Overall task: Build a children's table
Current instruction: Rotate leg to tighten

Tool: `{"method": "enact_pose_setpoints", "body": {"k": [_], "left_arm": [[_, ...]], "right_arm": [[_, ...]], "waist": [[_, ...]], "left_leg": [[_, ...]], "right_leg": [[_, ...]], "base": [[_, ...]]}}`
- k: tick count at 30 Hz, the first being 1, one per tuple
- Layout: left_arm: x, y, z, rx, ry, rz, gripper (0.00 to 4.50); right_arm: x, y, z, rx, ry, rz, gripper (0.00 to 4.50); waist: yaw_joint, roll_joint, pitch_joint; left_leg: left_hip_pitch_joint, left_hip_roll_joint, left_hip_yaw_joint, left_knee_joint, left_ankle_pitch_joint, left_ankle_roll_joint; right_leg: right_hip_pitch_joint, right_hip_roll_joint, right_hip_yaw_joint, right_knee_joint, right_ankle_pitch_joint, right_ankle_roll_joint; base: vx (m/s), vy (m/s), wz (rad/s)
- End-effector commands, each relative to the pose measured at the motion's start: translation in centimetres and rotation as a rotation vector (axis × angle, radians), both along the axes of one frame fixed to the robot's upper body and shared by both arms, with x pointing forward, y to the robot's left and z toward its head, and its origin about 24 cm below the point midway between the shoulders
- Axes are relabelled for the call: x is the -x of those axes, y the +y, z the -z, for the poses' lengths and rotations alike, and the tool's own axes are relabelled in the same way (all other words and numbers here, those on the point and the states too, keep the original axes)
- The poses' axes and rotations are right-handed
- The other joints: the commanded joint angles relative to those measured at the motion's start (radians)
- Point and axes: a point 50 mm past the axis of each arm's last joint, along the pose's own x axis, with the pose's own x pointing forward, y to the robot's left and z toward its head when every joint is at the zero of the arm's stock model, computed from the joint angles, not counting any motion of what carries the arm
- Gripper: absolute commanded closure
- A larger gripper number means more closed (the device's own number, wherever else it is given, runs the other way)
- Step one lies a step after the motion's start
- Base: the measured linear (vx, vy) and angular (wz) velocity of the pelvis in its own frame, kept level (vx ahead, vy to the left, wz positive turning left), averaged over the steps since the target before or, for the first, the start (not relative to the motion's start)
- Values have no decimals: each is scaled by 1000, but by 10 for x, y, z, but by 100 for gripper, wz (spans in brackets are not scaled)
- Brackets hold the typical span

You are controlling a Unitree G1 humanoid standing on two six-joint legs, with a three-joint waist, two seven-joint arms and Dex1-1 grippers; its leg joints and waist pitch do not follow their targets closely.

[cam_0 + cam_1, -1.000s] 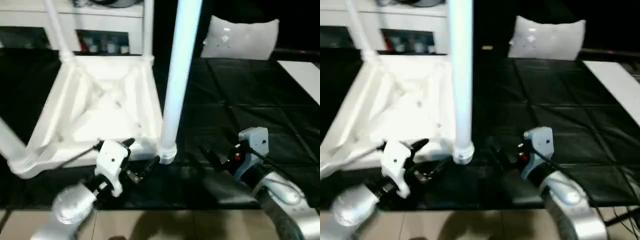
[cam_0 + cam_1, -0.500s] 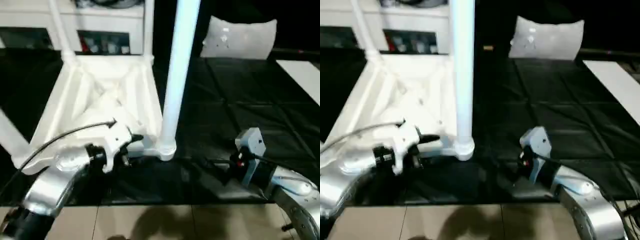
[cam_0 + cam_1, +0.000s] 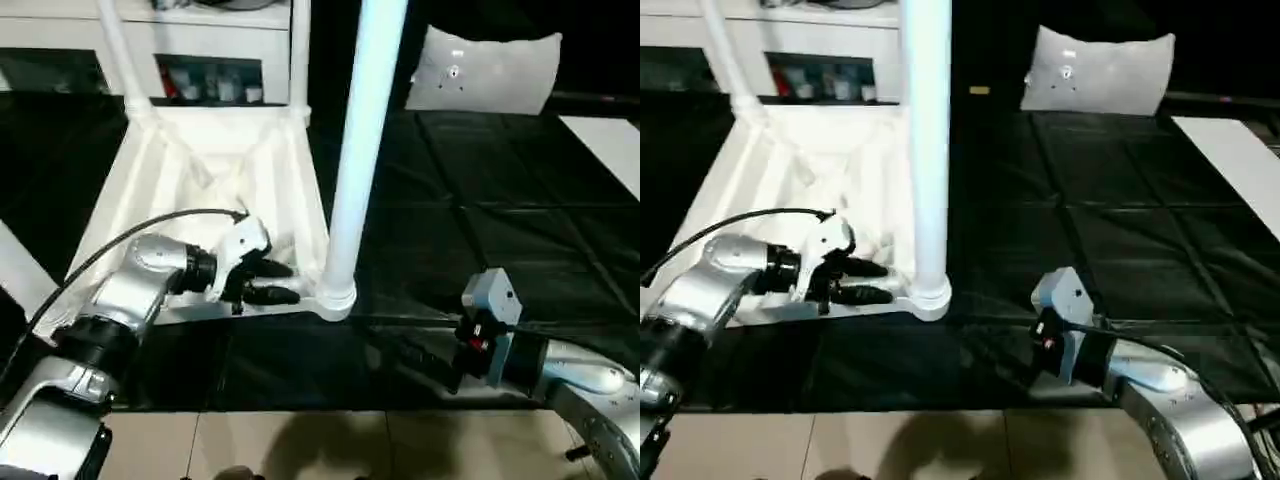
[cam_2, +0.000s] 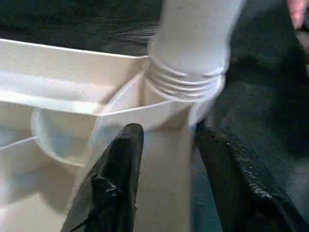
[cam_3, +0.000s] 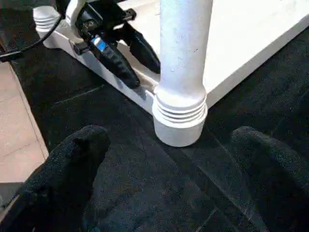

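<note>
Two tools working: left tool [image 3: 280, 282] straddles the white ribbed plastic tabletop's [image 3: 215, 190] rim, not yet pinching; right tool [image 5: 169, 179] spread before the tall white round leg [image 3: 358, 150]. Next, I judge: clamp rim, seat leg.

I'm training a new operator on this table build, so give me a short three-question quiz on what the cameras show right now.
1. True or false: the table top lies with its ribbed underside up.
2. Which gripper straddles the table top's near edge wall beside the upright leg? A) left gripper B) right gripper
3. What lies under the table top?

Key:
1. True
2. A
3. A black mat
</note>
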Motion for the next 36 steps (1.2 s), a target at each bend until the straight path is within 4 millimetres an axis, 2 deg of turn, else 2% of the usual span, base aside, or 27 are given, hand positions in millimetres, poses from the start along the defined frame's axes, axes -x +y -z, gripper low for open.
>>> {"method": "enact_pose_setpoints", "body": {"k": [1, 6, 7, 10, 12, 24, 28, 30, 31, 33, 34, 35, 36], "left_arm": [[1, -3, -3, 8, 22, 46, 271], [0, -2, 2, -39, -12, 47, 303], [-3, -1, 5, -64, -39, 29, 323], [-5, -1, 9, -134, -77, 37, 346], [-4, -1, 11, -154, -73, 54, 366], [0, -10, 2, -50, -94, 97, 444], [13, -6, 13, -132, -89, 159, 444], [19, -6, 19, -164, -80, 195, 444], [21, -7, 20, -167, -77, 204, 444], [25, -9, 22, -156, -71, 248, 444], [28, -11, 22, -145, -70, 279, 444], [31, -13, 22, -136, -66, 312, 444], [33, -14, 22, -130, -64, 332, 444]], "right_arm": [[2, -1, -3, 12, -14, -8, 0], [2, 0, -2, 19, -21, -9, 0], [1, 1, -2, 19, -24, -13, 0], [1, 3, -3, 21, -27, -22, 0], [1, 4, -3, 20, -27, -22, 0], [-5, 4, -3, 21, -37, -20, 0], [-16, 6, -3, 27, -59, -47, 0], [-25, 8, -3, 21, -74, -80, 0], [-27, 9, -3, 20, -79, -96, 0], [-32, 12, -3, 16, -79, -155, 0], [-34, 13, -3, 16, -82, -192, 0], [-36, 15, -3, 16, -85, -231, 0], [-37, 15, -3, 16, -88, -253, 0]], "waist": [[3, 8, -52], [3, 8, -49], [2, 6, -48], [3, 4, -48], [2, 6, -47], [1, 4, -40], [-5, 7, -42], [-8, 4, -44], [-8, 6, -47], [-7, 4, -51], [-5, 4, -53], [-6, -4, -52], [-5, -1, -53]], "left_leg": [[3, 77, -14, -88, -124, 37], [1, 78, -15, -90, -134, 42], [1, 78, -15, -91, -145, 41], [1, 80, -17, -92, -143, 40], [1, 82, -17, -94, -145, 38], [0, 84, -17, -99, -182, 28], [-1, 85, -16, -99, -150, 38], [-2, 82, -12, -97, -115, 52], [-1, 81, -9, -94, -78, 65], [-1, 80, -7, -90, -21, 92], [3, 79, -2, -87, 3, 110], [0, 78, -1, -86, 27, 131], [-1, 78, -2, -85, 34, 138]], "right_leg": [[49, -90, 44, -73, -65, -276], [48, -90, 45, -76, -88, -270], [47, -89, 45, -79, -113, -262], [47, -93, 47, -82, -125, -250], [45, -92, 46, -80, -117, -249], [39, -95, 49, -86, -182, -245], [39, -94, 47, -81, -122, -257], [42, -92, 46, -79, -75, -263], [43, -91, 45, -74, -23, -273], [48, -90, 43, -65, 71, -292], [45, -88, 42, -62, 122, -305], [48, -87, 41, -58, 164, -316], [49, -88, 40, -55, 177, -323]], "base": [[0, 0, 0], [0, 0, 0], [0, 0, 0], [0, 0, 0], [0, 0, 0], [0, 0, 0], [0, 0, 0], [0, 0, 0], [0, 0, 0], [0, 0, 0], [0, 0, 0], [0, 0, 0], [0, 0, 0]]}}
